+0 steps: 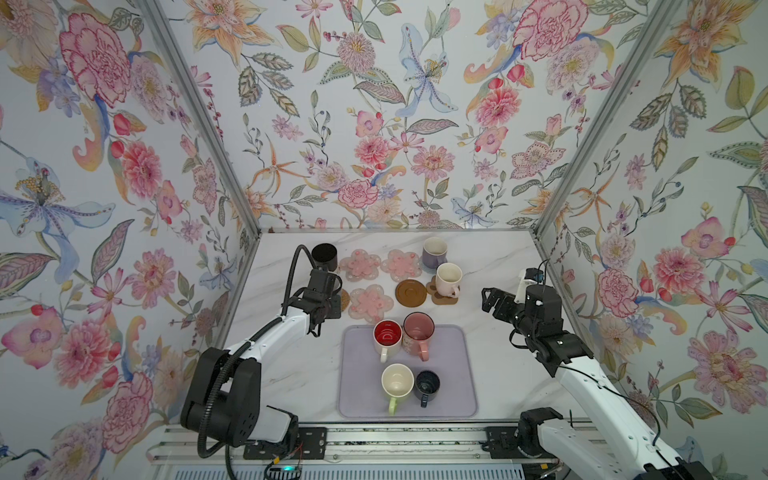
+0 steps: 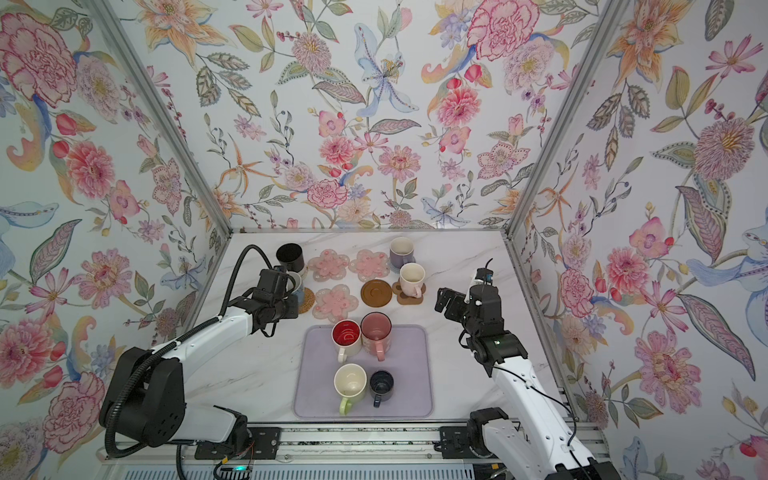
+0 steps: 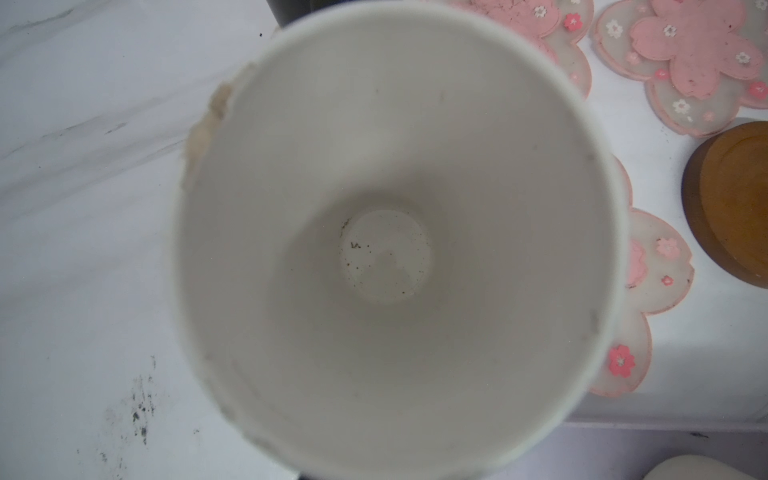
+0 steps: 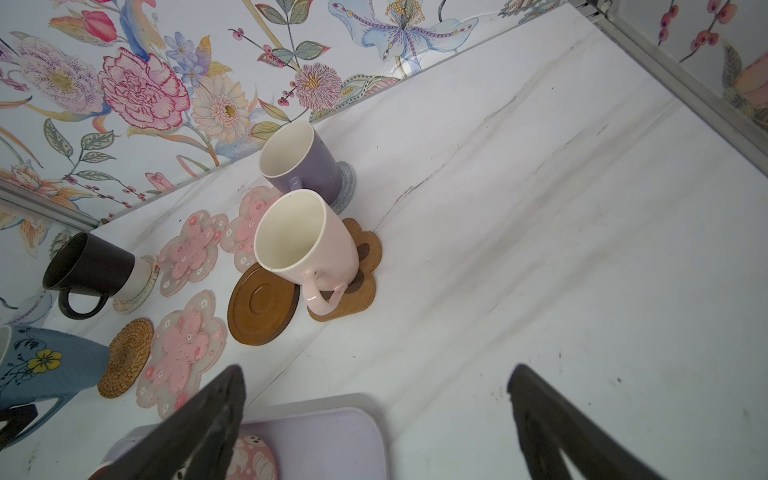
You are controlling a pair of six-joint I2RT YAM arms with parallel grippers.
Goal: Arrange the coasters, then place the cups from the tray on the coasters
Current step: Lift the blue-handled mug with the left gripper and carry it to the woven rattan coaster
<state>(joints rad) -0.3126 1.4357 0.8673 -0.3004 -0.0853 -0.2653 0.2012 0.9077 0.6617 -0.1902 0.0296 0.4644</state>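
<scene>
Top views: tray (image 1: pixel 453 374), four cups (image 1: pixel 387 334); left gripper (image 2: pixel 293 305) clamps blue cup (image 4: pixel 54 365); right gripper (image 1: pixel 488 300) gapes.

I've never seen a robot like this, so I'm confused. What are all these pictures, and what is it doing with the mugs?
It is a robot with two arms, each ending in a pinching tool. Two pictures look down from two cameras close together above, so they are nearly the same. The other two come from little cameras on the arms' wrists.

On the white table lie pink flower coasters, a brown disc coaster and a lavender tray carrying four mugs. A black mug, a lavender mug and a cream-pink mug stand on coasters.

The left tool is shut on a light blue mug, and its wrist camera looks straight down into it. The right tool is open and holds nothing.
</scene>
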